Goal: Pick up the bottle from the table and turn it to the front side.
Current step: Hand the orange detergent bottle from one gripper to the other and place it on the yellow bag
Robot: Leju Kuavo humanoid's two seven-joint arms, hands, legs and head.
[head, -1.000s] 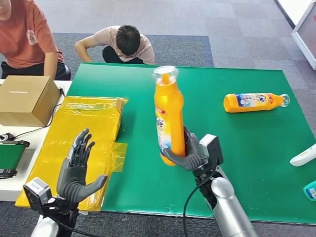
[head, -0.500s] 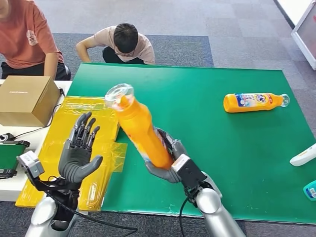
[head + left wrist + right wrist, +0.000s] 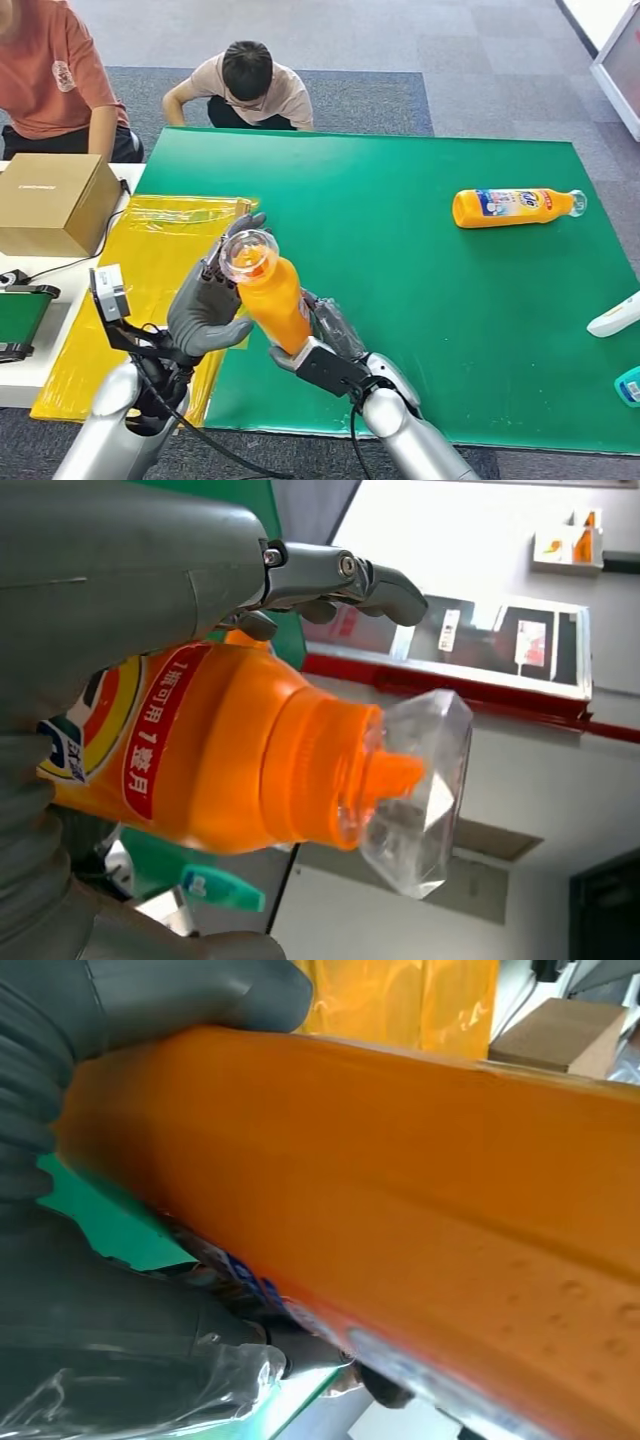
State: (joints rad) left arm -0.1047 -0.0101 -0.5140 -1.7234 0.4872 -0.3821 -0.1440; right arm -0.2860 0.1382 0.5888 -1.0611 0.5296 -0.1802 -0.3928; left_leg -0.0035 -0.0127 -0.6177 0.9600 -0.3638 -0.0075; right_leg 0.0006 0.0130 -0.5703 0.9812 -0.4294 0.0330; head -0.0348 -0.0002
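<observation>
- Right hand (image 3: 326, 345): fingers wrapped around the lower body of the bottle (image 3: 270, 293), holding it clear of the green mat (image 3: 453, 300).
- Change: the bottle leans less toward the robot's left, its clear cap (image 3: 248, 254) now meeting the left hand (image 3: 205, 305).
- Left hand: fingers open beside the bottle's upper body; a handover or two-handed turn appears under way.
- Pose: both forearms converge at centre-front.

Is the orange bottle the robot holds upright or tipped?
Tipped: the orange plastic bottle leans, clear cap toward the left hand, base in the right hand.
</observation>
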